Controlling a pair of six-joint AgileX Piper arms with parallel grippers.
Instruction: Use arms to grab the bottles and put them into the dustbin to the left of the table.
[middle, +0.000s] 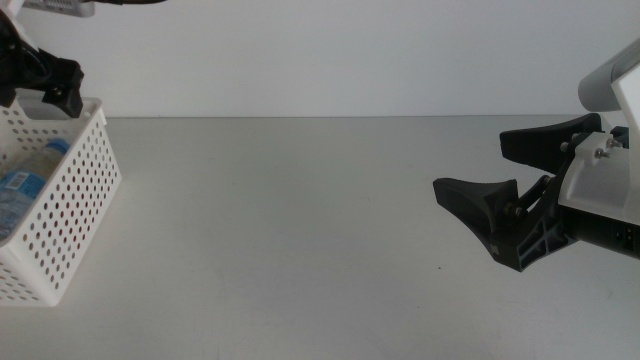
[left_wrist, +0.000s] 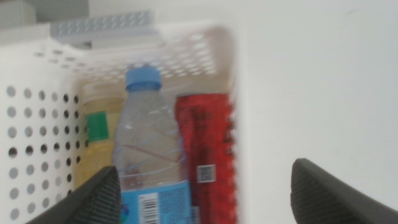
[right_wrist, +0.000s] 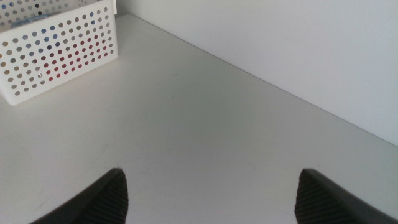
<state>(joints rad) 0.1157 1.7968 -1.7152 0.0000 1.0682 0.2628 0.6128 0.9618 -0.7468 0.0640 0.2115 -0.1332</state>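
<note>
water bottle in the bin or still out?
In. The water bottle lies inside the dustbin, between the tea bottle and the red pack; the left claw hangs open above.

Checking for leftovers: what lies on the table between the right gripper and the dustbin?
Nothing: in the middle view, only bare table lies between the right gripper and the dustbin.

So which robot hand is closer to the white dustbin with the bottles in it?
The left one. The left gripper hangs right over the white dustbin, fingers open and empty. The right gripper is far across the table, also open.
</note>
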